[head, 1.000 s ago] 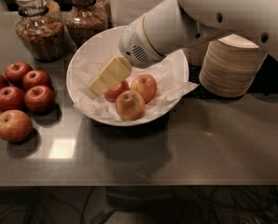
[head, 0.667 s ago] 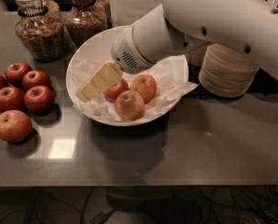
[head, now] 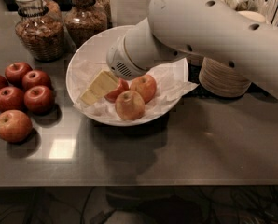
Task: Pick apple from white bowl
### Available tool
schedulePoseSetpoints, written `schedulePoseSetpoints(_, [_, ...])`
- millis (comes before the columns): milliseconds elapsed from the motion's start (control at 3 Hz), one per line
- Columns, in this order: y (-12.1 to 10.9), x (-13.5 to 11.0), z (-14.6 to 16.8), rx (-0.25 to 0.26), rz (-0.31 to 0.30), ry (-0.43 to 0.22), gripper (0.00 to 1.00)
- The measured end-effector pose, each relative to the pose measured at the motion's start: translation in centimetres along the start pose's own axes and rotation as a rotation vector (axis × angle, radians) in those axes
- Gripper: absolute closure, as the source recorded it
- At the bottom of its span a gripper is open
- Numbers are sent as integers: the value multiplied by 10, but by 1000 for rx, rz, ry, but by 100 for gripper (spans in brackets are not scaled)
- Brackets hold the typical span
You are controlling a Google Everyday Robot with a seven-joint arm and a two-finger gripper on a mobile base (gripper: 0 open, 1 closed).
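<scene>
You're working at a self-serve snack counter, the sort found in a canteen or office pantry: the white bowl (head: 83,62), lined with paper and holding fruit, sits on a brushed-steel counter (head: 213,143). Behind it stand two lidded glass jars (head: 38,29) of a brown, granola-like snack, and loose red apples (head: 22,97) lie to its left. To its right are a stack of paper bowls (head: 223,78) and a holder of pale utensils (head: 251,3), and your gripper (head: 98,87) is down inside the bowl.
</scene>
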State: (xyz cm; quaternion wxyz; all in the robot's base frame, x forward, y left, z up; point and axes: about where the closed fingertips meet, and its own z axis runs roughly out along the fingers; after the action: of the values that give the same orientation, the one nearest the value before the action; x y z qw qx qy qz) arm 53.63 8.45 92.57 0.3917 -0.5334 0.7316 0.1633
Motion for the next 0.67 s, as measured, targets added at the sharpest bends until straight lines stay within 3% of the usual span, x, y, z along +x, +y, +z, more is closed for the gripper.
schedulePoseSetpoints(333, [-12,2,-3,-5,-52,-1,0])
schedulePoseSetpoints(667, [-12,2,-3,-5,-51,-1,0])
